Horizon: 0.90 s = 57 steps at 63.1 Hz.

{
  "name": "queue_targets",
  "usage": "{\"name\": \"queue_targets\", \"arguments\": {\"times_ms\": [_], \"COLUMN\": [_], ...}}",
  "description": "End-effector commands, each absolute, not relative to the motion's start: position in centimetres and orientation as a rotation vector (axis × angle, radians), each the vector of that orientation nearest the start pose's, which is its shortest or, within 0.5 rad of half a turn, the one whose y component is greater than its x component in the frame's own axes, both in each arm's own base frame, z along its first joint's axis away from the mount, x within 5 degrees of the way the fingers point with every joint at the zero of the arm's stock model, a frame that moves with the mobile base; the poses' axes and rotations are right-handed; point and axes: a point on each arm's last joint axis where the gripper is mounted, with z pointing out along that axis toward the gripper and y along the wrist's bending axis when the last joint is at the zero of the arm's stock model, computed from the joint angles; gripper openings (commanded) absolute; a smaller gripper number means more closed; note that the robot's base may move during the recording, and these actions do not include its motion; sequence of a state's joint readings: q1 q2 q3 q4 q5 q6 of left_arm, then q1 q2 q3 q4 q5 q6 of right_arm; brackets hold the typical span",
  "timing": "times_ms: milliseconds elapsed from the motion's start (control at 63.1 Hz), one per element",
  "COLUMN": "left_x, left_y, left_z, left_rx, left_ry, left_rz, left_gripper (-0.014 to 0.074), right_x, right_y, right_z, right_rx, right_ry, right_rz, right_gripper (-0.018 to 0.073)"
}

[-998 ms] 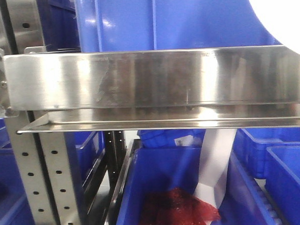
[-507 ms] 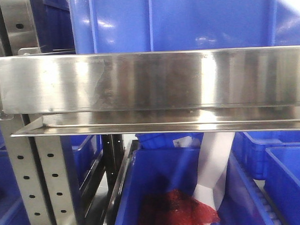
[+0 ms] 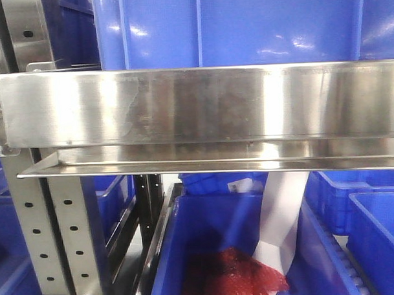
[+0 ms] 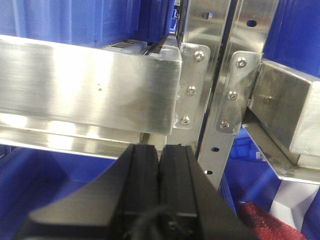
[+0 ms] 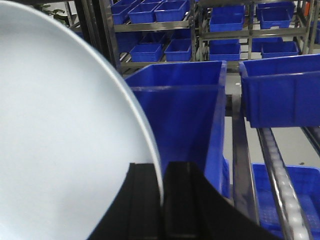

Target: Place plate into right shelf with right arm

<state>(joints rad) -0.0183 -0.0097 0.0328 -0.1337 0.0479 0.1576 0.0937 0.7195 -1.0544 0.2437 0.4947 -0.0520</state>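
Note:
The white plate fills the left of the right wrist view, held on edge. My right gripper is shut on the plate's rim, above a big blue bin of the right shelf. In the front view the plate is out of sight; only the shelf's broad steel rail and a blue bin behind it show. My left gripper is shut with nothing in it, its black fingers pressed together just below the end of a steel rail.
A perforated upright stands at the left under the rail. Below is a blue bin with a red bag and a white paper strip. More blue bins and roller tracks lie to the right and behind.
The white plate, seen at the front view's top right corner a second ago, has left that view. The camera view has shifted slightly.

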Motion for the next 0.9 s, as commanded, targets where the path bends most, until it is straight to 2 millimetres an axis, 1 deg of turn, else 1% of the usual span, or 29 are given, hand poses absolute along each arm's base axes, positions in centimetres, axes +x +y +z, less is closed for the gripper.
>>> {"name": "queue_targets", "arguments": {"times_ms": [0, 32, 95, 143, 190, 222, 253, 348, 491, 602, 713, 839, 887], "left_x": [5.6, 5.6, 5.6, 5.6, 5.6, 5.6, 5.6, 5.6, 5.6, 5.6, 5.6, 5.6, 5.6], "left_y": [-0.1, -0.1, -0.1, -0.1, -0.1, -0.1, -0.1, -0.1, -0.1, -0.1, -0.1, -0.1, -0.1], "left_z": [20.3, 20.3, 20.3, 20.3, 20.3, 20.3, 20.3, 20.3, 20.3, 20.3, 20.3, 20.3, 20.3], "left_rx": [0.016, 0.016, 0.016, 0.016, 0.016, 0.016, 0.016, 0.016, 0.016, 0.016, 0.016, 0.016, 0.016], "left_ry": [1.465, 1.465, 1.465, 1.465, 1.465, 1.465, 1.465, 1.465, 1.465, 1.465, 1.465, 1.465, 1.465], "left_rz": [-0.005, -0.005, -0.005, -0.005, -0.005, -0.005, -0.005, -0.005, -0.005, -0.005, -0.005, -0.005, -0.005], "left_gripper": [-0.0128, -0.0128, -0.0128, -0.0128, -0.0128, -0.0128, -0.0128, -0.0128, -0.0128, -0.0128, -0.0128, -0.0128, -0.0128], "right_x": [14.1, 15.1, 16.4, 17.9, 18.9, 19.9, 20.9, 23.2, 26.4, 28.1, 29.3, 29.9, 30.0], "right_y": [2.2, 2.3, 2.4, 2.6, 2.8, 2.9, 3.0, 3.3, 4.3, 5.5, 6.5, 7.1, 7.2], "right_z": [49.5, 49.9, 51.0, 51.4, 51.8, 51.9, 51.8, 51.6, 49.9, 48.6, 47.6, 46.7, 46.4], "right_rx": [-0.010, -0.009, -0.007, -0.001, 0.000, 0.002, 0.006, 0.019, 0.017, -0.009, -0.042, -0.059, -0.062], "right_ry": [1.496, 1.503, 1.493, 1.507, 1.513, 1.523, 1.540, 1.569, 1.646, 1.689, 1.726, 1.769, 1.786], "right_rz": [0.296, 0.296, 0.306, 0.321, 0.328, 0.334, 0.341, 0.369, 0.410, 0.425, 0.436, 0.445, 0.446], "right_gripper": [0.0055, 0.0055, 0.0055, 0.0055, 0.0055, 0.0055, 0.0055, 0.0055, 0.0055, 0.0055, 0.0055, 0.0063, 0.0101]}}
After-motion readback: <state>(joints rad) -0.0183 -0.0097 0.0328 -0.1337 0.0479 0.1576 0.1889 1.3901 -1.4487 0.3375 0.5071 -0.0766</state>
